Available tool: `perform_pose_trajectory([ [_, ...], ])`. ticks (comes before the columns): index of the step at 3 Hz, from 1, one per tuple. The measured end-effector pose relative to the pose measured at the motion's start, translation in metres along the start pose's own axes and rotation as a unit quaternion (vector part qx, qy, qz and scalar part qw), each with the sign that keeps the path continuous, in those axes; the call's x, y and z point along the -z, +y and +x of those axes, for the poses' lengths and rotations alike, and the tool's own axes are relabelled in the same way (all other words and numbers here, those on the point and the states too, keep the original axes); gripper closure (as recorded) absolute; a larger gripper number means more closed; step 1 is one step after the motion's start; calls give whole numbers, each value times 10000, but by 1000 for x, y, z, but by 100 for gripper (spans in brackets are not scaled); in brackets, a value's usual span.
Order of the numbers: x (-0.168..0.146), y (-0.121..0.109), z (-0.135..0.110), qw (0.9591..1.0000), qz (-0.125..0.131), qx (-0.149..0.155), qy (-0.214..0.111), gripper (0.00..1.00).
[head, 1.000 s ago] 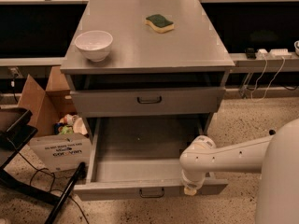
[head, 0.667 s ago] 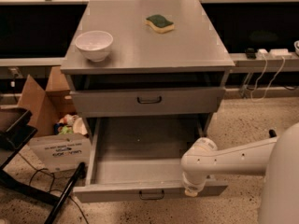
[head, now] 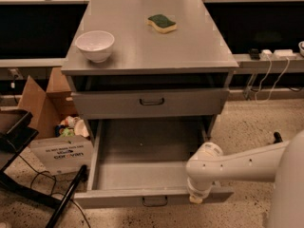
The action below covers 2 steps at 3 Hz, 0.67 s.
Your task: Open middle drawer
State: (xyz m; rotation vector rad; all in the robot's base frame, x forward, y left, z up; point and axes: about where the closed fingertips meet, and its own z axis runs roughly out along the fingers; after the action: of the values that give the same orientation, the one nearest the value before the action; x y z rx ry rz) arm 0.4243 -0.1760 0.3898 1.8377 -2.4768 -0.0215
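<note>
At the right end of the middle drawer's [head: 142, 175] front panel, the pincer [head: 196, 198] is hanging just under the white wrist, which is covering nearly all of it. It is pressed together, but I cannot tell whether it is gripping the panel's top edge or only resting against it. The arm [head: 247, 163] is reaching in from the right, where a large pale shape is cutting it off at the frame's edge. The drawer is standing pulled far out beneath the top drawer [head: 190, 102], with its long grey tray showing and its small dark handle [head: 155, 201] sitting low on the front. Its tray is hiding whatever lies under it. Compared with a second ago, the front panel is sitting slightly nearer the camera, and the wrist is sitting slightly lower with it. The white bowl [head: 95, 45] and the green sponge [head: 162, 23] are staying where they were on the surface [head: 152, 51].
</note>
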Motion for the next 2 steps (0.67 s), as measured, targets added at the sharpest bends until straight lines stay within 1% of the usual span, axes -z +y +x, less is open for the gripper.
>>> perform_pose_trajectory([
  [1,1,0,0,10000,0,0,0,100],
  [2,0,9,4,10000,-37,-74,-3,100],
])
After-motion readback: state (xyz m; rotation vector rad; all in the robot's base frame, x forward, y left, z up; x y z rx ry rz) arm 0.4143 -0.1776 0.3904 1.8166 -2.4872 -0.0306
